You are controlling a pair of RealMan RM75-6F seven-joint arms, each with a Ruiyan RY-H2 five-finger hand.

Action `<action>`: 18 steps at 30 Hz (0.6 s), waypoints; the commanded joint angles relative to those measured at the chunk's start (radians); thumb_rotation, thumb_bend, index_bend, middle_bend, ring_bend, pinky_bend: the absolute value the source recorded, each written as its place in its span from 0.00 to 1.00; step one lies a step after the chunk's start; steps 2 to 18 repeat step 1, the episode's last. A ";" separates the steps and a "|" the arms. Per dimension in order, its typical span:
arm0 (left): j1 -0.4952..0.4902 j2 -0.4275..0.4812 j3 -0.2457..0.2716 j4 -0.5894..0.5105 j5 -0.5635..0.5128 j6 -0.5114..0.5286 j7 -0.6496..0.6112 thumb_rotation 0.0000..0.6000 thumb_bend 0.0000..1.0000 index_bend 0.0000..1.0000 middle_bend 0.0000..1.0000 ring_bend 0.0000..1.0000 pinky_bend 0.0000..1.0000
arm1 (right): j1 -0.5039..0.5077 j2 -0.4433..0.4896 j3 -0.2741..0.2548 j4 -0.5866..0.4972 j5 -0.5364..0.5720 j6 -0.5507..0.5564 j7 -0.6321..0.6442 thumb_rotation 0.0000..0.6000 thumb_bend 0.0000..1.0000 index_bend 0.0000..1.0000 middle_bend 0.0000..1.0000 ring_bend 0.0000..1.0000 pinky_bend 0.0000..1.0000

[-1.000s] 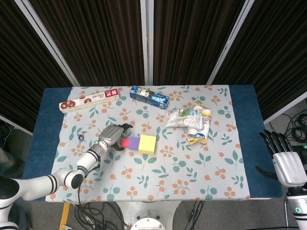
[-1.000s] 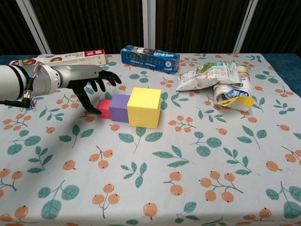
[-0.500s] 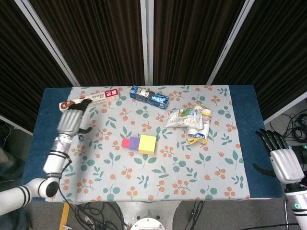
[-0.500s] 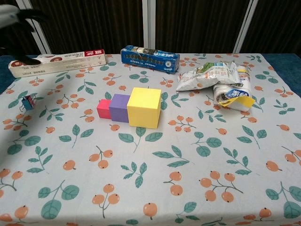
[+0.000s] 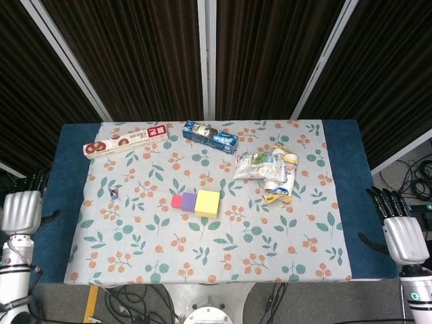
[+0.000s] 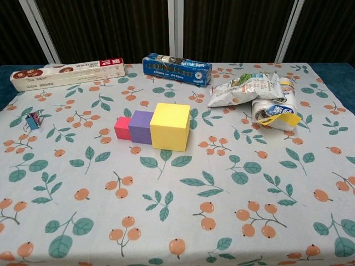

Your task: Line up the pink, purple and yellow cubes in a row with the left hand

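— Where did the cubes stand?

— Mid-table: pink cube point(image 6: 122, 128), purple cube point(image 6: 141, 127) and yellow cube point(image 6: 170, 126) touched in one row. My left hand point(image 5: 21, 210) hung empty, fingers apart, off the table's point(image 5: 341, 202) left edge.

— Next move?

— None, I judged; the row looked done.

The head view looks steeply down from above, far enough to frame the whole table point(image 5: 341, 202) with the left hand point(image 5: 20, 210) and right hand point(image 5: 403, 237) off its side edges. The chest view sits low and close, facing the curtains. Both share the cloth between the hands.
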 commanded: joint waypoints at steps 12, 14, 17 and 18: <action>0.048 0.033 0.024 -0.070 0.024 0.050 0.028 1.00 0.19 0.16 0.21 0.20 0.19 | -0.013 -0.001 0.003 -0.008 0.011 0.016 -0.022 1.00 0.08 0.00 0.05 0.00 0.00; 0.048 0.033 0.024 -0.070 0.024 0.050 0.028 1.00 0.19 0.16 0.21 0.20 0.19 | -0.013 -0.001 0.003 -0.008 0.011 0.016 -0.022 1.00 0.08 0.00 0.05 0.00 0.00; 0.048 0.033 0.024 -0.070 0.024 0.050 0.028 1.00 0.19 0.16 0.21 0.20 0.19 | -0.013 -0.001 0.003 -0.008 0.011 0.016 -0.022 1.00 0.08 0.00 0.05 0.00 0.00; 0.048 0.033 0.024 -0.070 0.024 0.050 0.028 1.00 0.19 0.16 0.21 0.20 0.19 | -0.013 -0.001 0.003 -0.008 0.011 0.016 -0.022 1.00 0.08 0.00 0.05 0.00 0.00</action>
